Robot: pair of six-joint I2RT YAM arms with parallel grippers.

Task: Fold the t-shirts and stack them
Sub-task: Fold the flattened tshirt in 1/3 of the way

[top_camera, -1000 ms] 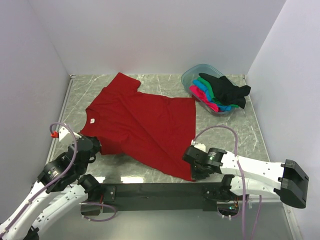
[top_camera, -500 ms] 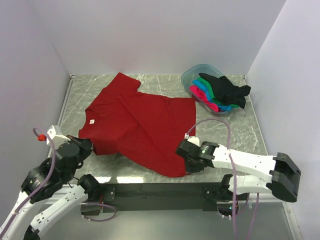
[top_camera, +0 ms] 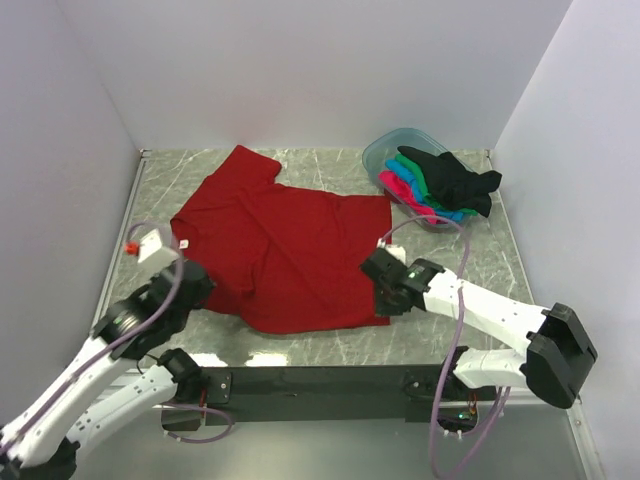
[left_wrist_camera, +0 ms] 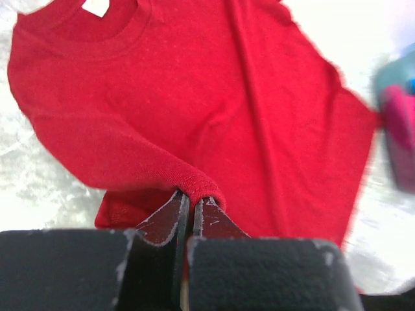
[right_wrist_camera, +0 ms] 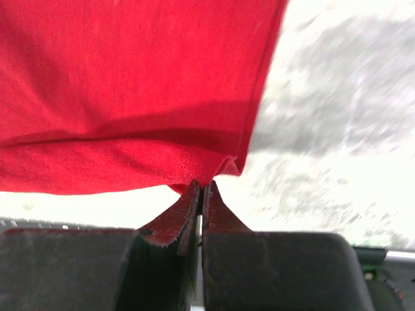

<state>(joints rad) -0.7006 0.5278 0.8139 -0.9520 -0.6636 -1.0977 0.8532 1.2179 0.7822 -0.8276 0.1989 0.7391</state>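
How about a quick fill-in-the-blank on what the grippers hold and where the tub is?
The left gripper and right gripper are both ____ on the dark red t-shirt.
In the clear plastic tub, the ____ t-shirt lies on top.
The tub stands nearer the ____ gripper.
Missing: shut, black, right.

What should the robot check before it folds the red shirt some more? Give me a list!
1. Left gripper shut on the dark red t-shirt's shoulder: ok.
2. Right gripper shut on the shirt's corner: ok.
3. Near edge running fairly straight between the two grips, seen from above: no, it sags in a curve.
4. Rest of the shirt lying flat on the table: ok, only soft creases.
5. Shirt clear of the tub: cannot tell, its far corner sits very close.
6. Other t-shirts out of the way in the tub: ok.
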